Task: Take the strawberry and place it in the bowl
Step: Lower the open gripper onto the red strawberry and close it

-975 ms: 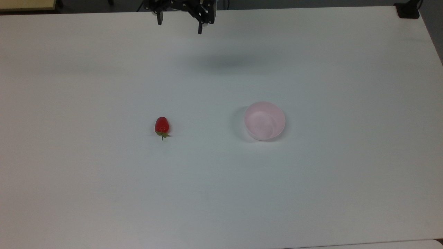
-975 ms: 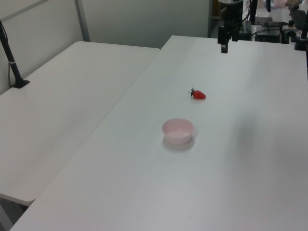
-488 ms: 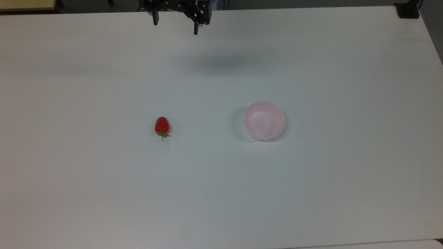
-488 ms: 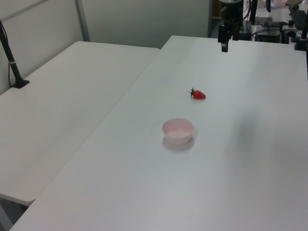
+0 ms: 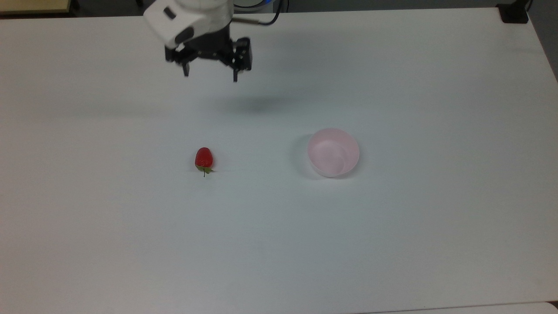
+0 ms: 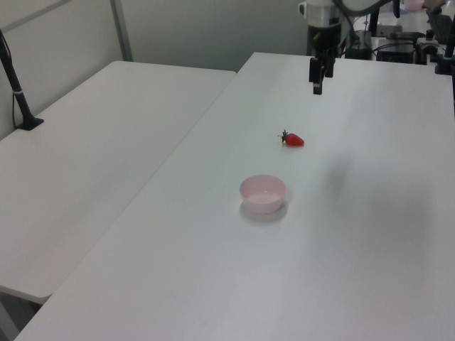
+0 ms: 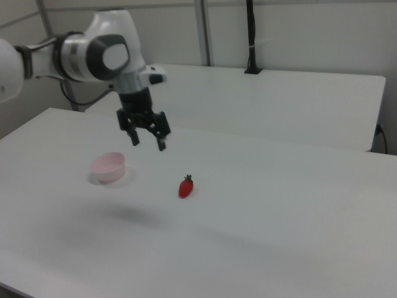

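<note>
glossy red strawberry [image 5: 204, 158] with green cap, pale pink bowl [image 5: 333, 152], gripper [image 5: 210, 76] spread wide

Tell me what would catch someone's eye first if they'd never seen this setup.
Probably the red strawberry, lying alone on the white table to the top view's left of the pale pink bowl, which is empty. Next, the gripper, open, hanging in the air above the table's far part, short of the strawberry.

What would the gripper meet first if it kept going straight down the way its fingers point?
Most likely bare table. The gripper hangs open, fingers pointing down, with its shadow on empty tabletop. The strawberry and the bowl lie off that line, though depth is hard to judge exactly.
</note>
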Controlling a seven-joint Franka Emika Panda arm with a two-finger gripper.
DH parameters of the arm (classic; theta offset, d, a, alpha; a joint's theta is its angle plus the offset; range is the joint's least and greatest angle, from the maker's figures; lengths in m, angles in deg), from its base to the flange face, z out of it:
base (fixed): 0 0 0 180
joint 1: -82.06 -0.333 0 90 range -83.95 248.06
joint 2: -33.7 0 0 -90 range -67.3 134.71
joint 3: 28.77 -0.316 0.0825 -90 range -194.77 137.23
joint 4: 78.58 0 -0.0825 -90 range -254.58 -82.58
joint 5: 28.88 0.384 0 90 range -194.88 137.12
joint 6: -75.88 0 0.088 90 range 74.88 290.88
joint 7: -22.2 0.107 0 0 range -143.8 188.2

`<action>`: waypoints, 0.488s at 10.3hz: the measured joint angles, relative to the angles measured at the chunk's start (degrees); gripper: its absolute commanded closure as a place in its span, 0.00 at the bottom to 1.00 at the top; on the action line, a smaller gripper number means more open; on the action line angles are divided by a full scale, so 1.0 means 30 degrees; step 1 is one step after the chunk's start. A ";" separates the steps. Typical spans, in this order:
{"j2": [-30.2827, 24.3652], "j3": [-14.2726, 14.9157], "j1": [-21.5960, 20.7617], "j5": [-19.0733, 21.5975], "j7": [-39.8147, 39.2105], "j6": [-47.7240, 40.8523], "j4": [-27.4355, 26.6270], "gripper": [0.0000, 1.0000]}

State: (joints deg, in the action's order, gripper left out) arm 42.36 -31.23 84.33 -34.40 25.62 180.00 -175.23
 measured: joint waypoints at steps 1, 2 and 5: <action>0.0613 0.0006 0.0403 0.0001 -0.0366 0.0806 0.0009 0.00; 0.1243 0.0008 0.0728 0.0001 -0.0537 0.1795 0.0008 0.01; 0.3598 0.0006 0.0980 0.0001 -0.0640 0.4938 0.0007 0.11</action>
State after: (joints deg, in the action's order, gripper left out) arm 53.15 -31.22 87.27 -34.40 23.70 194.81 -175.21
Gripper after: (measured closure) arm 0.035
